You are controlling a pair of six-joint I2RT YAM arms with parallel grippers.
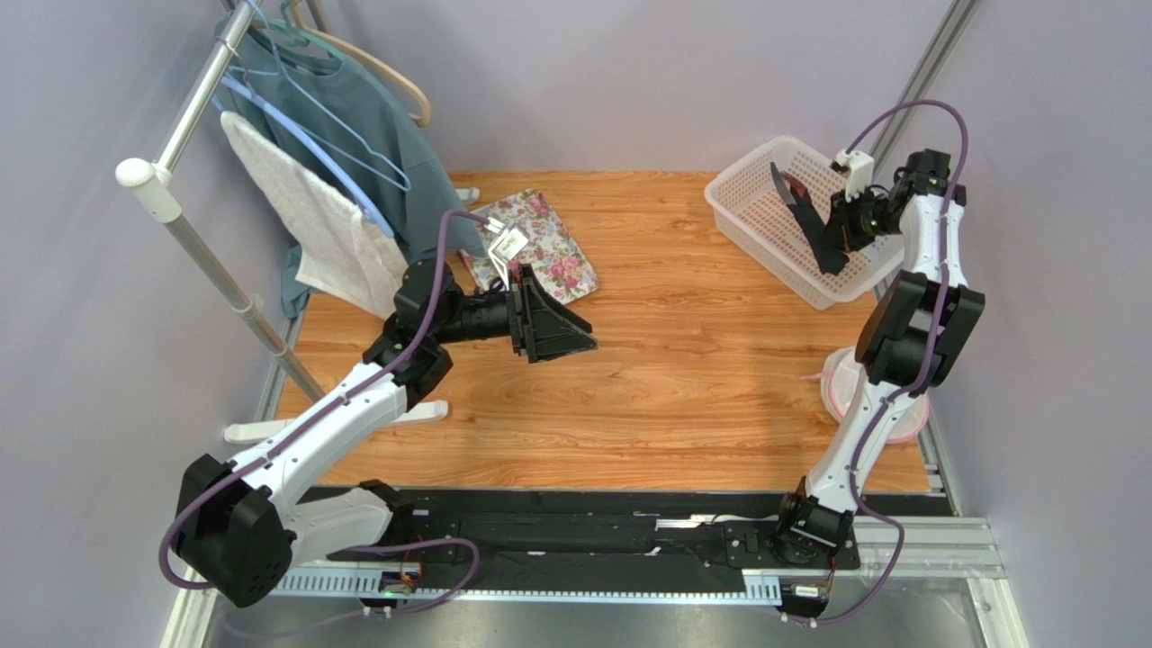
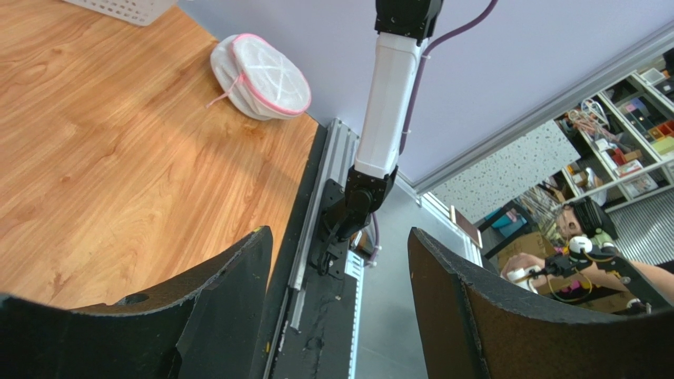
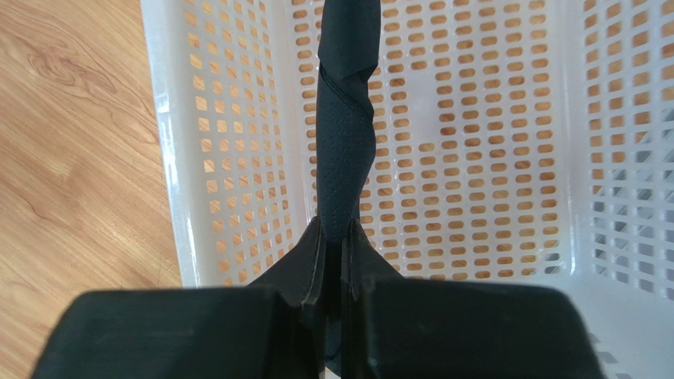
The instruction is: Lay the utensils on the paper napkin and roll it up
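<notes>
My right gripper (image 1: 816, 227) is shut on the black paper napkin (image 1: 787, 189), which is rolled and twisted into a slim tube. It holds the roll over the white perforated basket (image 1: 741, 213) at the back right. In the right wrist view the roll (image 3: 346, 134) rises from between my shut fingers (image 3: 338, 237) above the basket's floor (image 3: 475, 158). I cannot tell if the purple fork and grey knife are inside the roll. My left gripper (image 1: 561, 324) is open and empty, held above the table beside the floral tray (image 1: 552, 243); its jaws (image 2: 340, 237) stand wide apart.
A clothes rack (image 1: 189, 223) with a teal shirt, a white towel (image 1: 318, 223) and hangers stands at the back left. White mesh bags with pink rims (image 1: 845, 392) lie by the right arm's base and show in the left wrist view (image 2: 265, 71).
</notes>
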